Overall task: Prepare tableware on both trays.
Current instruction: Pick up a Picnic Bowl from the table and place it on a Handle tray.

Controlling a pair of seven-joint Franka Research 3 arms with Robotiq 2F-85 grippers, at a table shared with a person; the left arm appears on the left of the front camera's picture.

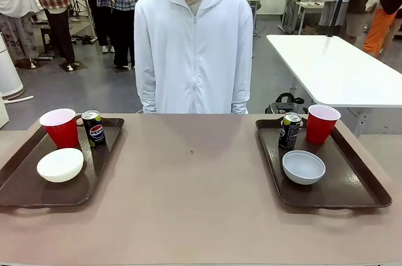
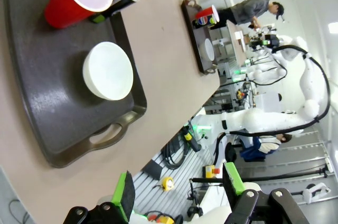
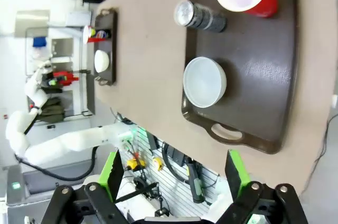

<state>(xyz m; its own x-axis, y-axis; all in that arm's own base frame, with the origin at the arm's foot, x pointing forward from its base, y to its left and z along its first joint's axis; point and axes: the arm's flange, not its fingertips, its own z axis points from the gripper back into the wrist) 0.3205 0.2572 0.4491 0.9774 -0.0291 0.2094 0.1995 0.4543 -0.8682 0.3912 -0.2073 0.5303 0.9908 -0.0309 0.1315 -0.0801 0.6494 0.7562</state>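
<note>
The left brown tray [image 1: 25, 184] carries a red cup [image 1: 60, 127], a dark can [image 1: 94, 128] and a cream-white bowl [image 1: 60, 164]. The right tray [image 1: 352, 181] carries a red cup [image 1: 321, 123], a dark can [image 1: 289, 130] and a pale grey-blue bowl [image 1: 303, 167]. My left gripper [image 2: 177, 192] hangs open off the table's near edge, past the left tray's handle [image 2: 108, 131], with nothing between its green pads. My right gripper [image 3: 177, 174] is open too, beyond the right tray's handle [image 3: 227, 131], off the table's near edge.
A person in a white hooded jacket [image 1: 193, 46] stands at the table's far edge, hands out of sight. The bare brown tabletop [image 1: 191, 178] lies between the trays. A white table [image 1: 333, 68] stands behind at the right.
</note>
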